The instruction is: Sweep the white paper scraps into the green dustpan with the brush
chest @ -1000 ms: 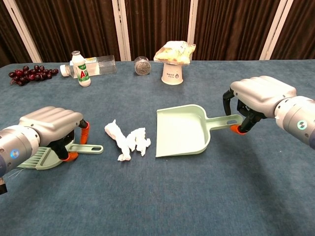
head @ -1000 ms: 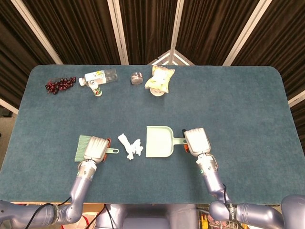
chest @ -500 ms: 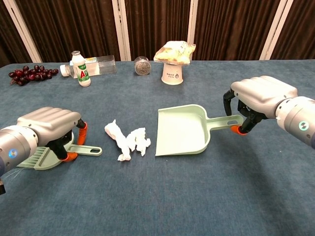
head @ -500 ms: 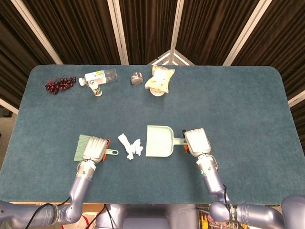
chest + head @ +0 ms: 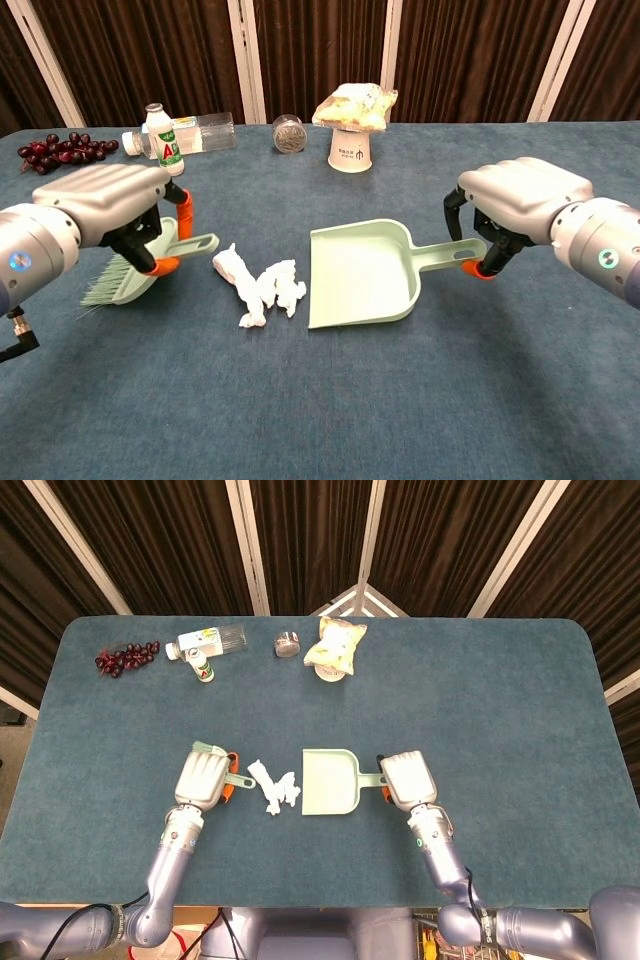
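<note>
White paper scraps (image 5: 275, 788) (image 5: 262, 285) lie in a small heap on the blue table. Just right of them rests the green dustpan (image 5: 330, 781) (image 5: 362, 272), its mouth facing the scraps. My right hand (image 5: 406, 778) (image 5: 517, 202) grips its handle. To the left of the heap my left hand (image 5: 203, 778) (image 5: 105, 205) holds the green brush (image 5: 140, 264) lifted off the table, bristles pointing down and left, its handle end toward the scraps. In the head view the hand hides most of the brush.
Along the far side stand a bunch of dark grapes (image 5: 126, 658), a lying clear bottle (image 5: 215, 639), a small white bottle (image 5: 165, 140), a small jar (image 5: 287, 643) and a paper cup (image 5: 350, 149) with a snack bag on it.
My left hand has raised the brush off the table and carried it up and slightly right, toward the scraps. The right hand has slid the dustpan a little left.
</note>
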Robot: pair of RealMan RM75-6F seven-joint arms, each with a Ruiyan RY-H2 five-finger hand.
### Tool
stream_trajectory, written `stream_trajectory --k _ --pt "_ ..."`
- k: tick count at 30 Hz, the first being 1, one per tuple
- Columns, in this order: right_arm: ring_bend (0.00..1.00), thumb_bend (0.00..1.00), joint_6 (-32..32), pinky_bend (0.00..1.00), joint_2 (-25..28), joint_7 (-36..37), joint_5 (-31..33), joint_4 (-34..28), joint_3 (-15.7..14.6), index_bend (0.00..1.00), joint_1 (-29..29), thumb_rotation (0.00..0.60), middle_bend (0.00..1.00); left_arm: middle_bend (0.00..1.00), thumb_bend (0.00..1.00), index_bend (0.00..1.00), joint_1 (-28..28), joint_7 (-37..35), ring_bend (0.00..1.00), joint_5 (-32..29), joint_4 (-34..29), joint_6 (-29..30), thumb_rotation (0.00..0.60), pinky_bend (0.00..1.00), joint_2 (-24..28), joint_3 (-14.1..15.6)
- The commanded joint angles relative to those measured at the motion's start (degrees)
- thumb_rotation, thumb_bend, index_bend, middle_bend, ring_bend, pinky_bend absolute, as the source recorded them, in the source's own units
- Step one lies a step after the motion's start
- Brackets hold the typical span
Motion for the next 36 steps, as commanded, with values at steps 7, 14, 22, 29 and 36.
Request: stream_trajectory --k 7,14,22,29,36 --pt "0.90 0.34 -0.8 0.87 1.3 -2.0 0.4 -1.3 -0.2 0.56 1.0 0.600 0.91 0.98 0.64 0.74 0.4 -4.1 0.94 1.5 -2.2 0.8 0.600 0.98 -0.6 -1.5" --pt "0.90 0.34 -0.5 0.87 1.6 -3.6 0.4 -2.1 -0.1 0.56 1.9 0.600 0.91 0.98 0.64 0.75 0.4 -4.9 0.95 2.4 -3.3 1.4 0.600 0.98 -1.2 -1.9" --pt "0.90 0.34 0.1 0.87 1.2 -5.4 1.6 -2.7 0.0 0.56 2.6 0.600 0.91 1.00 0.66 0.77 1.1 -7.5 0.96 0.4 -4.9 2.1 0.600 1.00 -3.4 -3.2" --pt "0.90 0.34 0.6 0.87 1.0 -6.0 2.2 -2.8 -0.2 0.56 2.8 0.600 0.91 1.00 0.68 0.80 1.0 -10.0 0.99 0.3 -5.3 2.8 0.600 1.00 -6.3 -4.5" --pt "0.90 0.34 0.8 0.87 1.0 -5.7 2.2 -2.7 -0.3 0.56 2.9 0.600 0.91 1.00 0.68 0.81 1.1 -12.0 1.00 1.2 -5.0 3.6 0.600 1.00 -8.4 -4.9"
